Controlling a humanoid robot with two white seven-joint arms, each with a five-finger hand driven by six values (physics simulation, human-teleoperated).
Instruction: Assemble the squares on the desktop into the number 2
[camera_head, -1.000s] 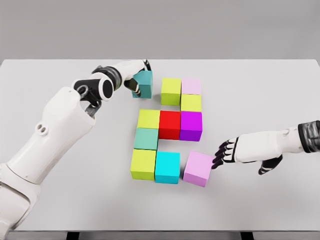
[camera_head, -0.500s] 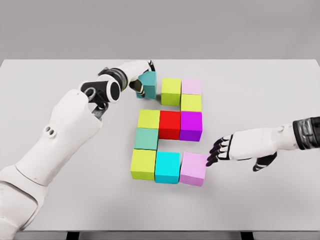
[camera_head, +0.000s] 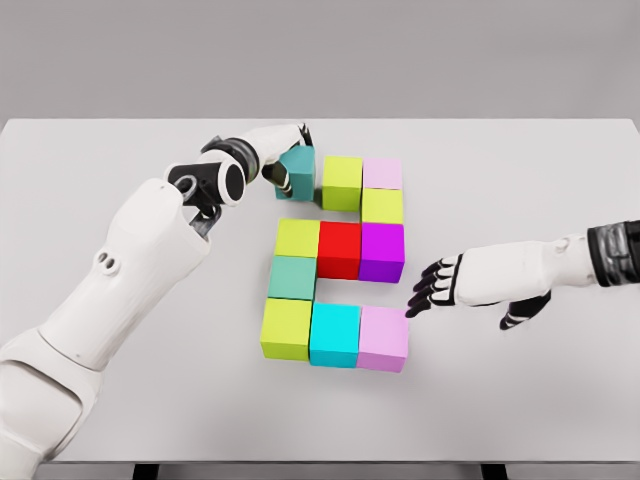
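Blocks look rigid, light and smooth, so the teal block (camera_head: 298, 170), clamped in the left hand (camera_head: 278, 160) beside the yellow-green block (camera_head: 342, 182), likely wants flat-sided pushing, while the right hand (camera_head: 437, 286) hovers spread

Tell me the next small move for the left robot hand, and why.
Probably nudge the teal cube the last bit right against the lime cube. The left robot hand is on its left side, and it already sits almost flush, completing the top row.

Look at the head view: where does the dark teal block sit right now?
The dark teal block sits at the top left of the figure, against the yellow-green block, with the left hand on it.
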